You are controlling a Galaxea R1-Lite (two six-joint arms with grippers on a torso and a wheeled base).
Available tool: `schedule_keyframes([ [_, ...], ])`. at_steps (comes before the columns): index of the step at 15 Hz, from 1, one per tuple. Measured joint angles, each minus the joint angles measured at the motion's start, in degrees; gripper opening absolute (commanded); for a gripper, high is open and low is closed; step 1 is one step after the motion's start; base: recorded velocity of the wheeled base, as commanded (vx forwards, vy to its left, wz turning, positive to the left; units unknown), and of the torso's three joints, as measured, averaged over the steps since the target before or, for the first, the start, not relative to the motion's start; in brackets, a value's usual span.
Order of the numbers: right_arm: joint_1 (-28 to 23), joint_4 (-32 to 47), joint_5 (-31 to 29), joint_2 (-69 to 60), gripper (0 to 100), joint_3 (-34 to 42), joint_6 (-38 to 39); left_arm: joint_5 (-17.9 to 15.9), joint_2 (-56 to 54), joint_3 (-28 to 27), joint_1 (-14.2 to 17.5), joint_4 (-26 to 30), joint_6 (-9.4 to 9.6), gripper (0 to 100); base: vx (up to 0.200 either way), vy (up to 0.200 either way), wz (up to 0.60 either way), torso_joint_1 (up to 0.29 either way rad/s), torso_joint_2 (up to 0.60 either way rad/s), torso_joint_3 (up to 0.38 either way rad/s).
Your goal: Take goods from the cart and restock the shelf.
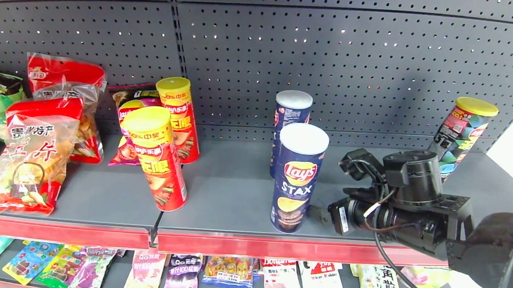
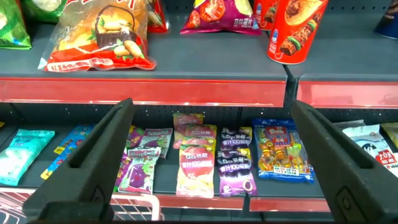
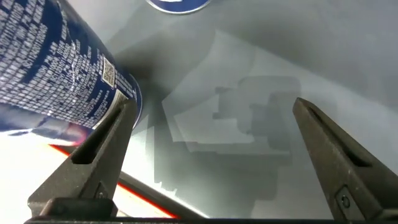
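Standing cans on grey shelf, pegboard behind

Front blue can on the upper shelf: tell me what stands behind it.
A second blue can with a white lid stands upright behind the front blue can, before the pegboard wall. Most of its lower part is covered, so whether the two touch cannot be seen.

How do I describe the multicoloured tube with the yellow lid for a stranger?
Start at the grey upper shelf. At its far right end stands a cylindrical tube with a yellow lid. Unlike the red tubes and the dark blue tubes, it is multicoloured.
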Motion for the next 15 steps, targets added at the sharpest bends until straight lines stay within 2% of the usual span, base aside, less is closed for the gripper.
schedule_keyframes([
  [15,0.63,0.0,0.0,1.24,100,-1.79,0.0,0.0,0.0,0.0,0.02,0.02,0.02,100,0.0,0.0,0.0,0.0,0.0,0.0],
])
